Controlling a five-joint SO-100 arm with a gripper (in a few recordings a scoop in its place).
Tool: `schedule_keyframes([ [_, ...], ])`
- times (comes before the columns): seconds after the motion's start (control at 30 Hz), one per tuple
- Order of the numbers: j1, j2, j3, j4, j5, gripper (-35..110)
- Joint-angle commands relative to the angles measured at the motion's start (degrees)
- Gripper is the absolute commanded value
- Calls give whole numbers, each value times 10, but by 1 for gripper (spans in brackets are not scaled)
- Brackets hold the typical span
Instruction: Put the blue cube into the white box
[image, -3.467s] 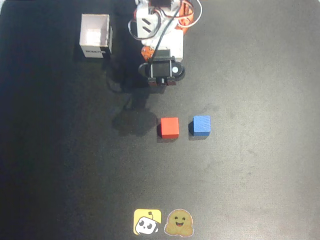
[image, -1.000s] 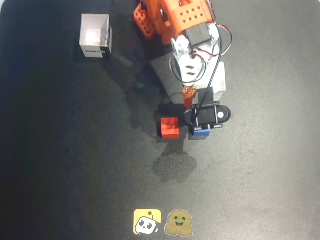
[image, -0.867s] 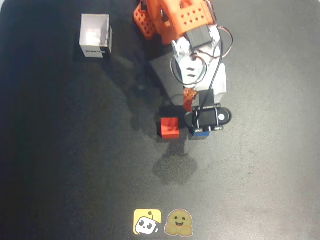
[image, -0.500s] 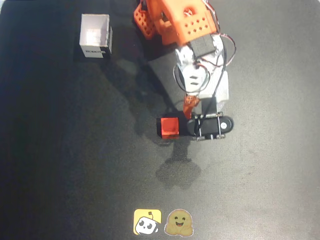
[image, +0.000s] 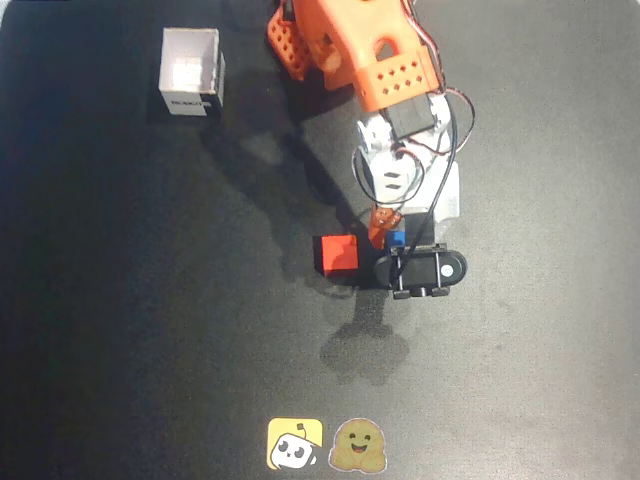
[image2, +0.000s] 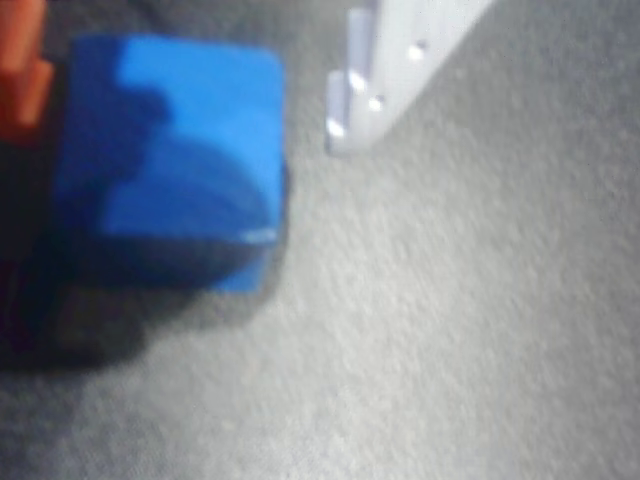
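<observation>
Fingers straddled the blue cube on the black desk, spread apart and not gripping it

Wrist view showed the orange finger at the cube's left edge and the white finger just clear of its right side. Overhead, a sliver of the blue cube showed under the orange arm, just right of the red cube. White box stood well apart at upper left; two stickers lay at the bottom edge
</observation>
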Motion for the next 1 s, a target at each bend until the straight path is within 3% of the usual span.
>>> schedule_keyframes([
  [0.0,-2,-7,-20,-10,4,22],
  [0.43,-4,-62,-18,-46,17,21],
  [0.77,1,-42,13,-51,32,0],
  [0.97,2,-12,18,-35,36,0],
])
